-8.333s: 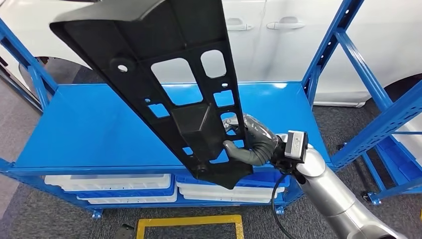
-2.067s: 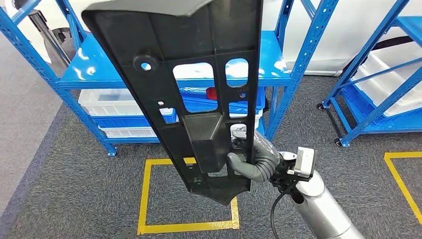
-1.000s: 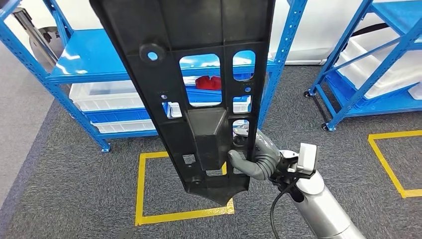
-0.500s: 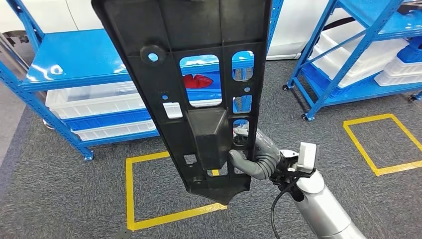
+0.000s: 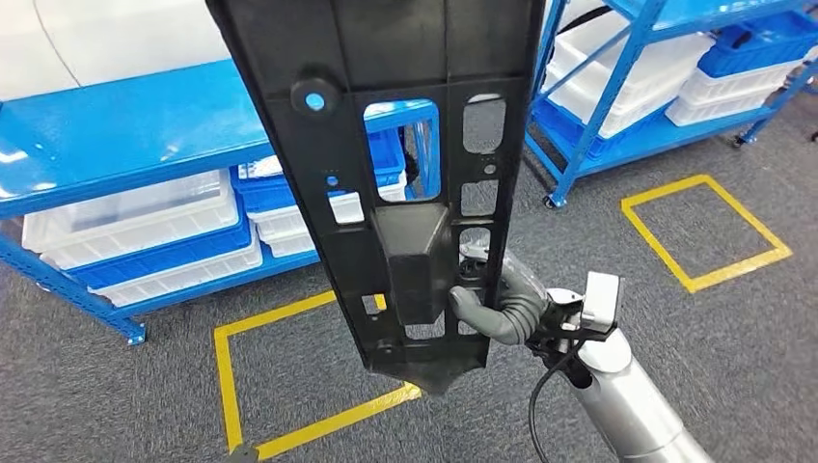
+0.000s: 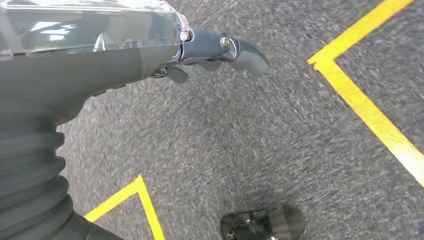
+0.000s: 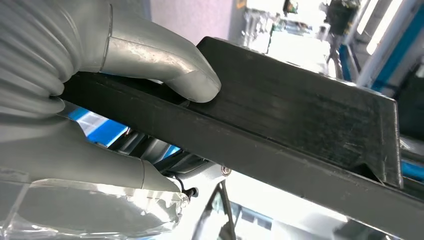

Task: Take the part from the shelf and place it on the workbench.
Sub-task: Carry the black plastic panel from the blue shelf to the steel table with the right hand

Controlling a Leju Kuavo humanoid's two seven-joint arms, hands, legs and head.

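Held aloft above grey carpet (image 5: 116,405), a long black plastic part (image 5: 386,145) in the grasp of the right hand (image 5: 502,304), gripped near its lower, narrower end. Thick grey thumb (image 5: 468,304) pressed onto the part's near face beside a raised wedge-shaped block, darker fingers behind the panel and glimpsed through one of its cut-outs. In the right wrist view, thumb (image 7: 165,70) clamped on one face of the part (image 7: 300,110) and the rest of the hand wrapped under its edge, panel sandwiched between. Long axis close to upright, leaning slightly leftward toward the top; broad end up and out past the top of the head view, tapered tip pointing down at the floor just above a yellow taped square (image 5: 289,386). Ribbed inner side with rectangular openings and a round boss turned toward the camera. Part hanging to the left of and above the silver right forearm, clear of any surface. Behind it, a blue shelf (image 5: 116,135) with white and blue bins (image 5: 145,231) underneath, a second blue rack (image 5: 637,58) with white bins at right, and another yellow floor outline (image 5: 709,231). Left hand (image 6: 150,55) hanging over the carpet, fingers loosely extended and parted, nothing in them, yellow tape lines (image 6: 370,110) on the floor below.
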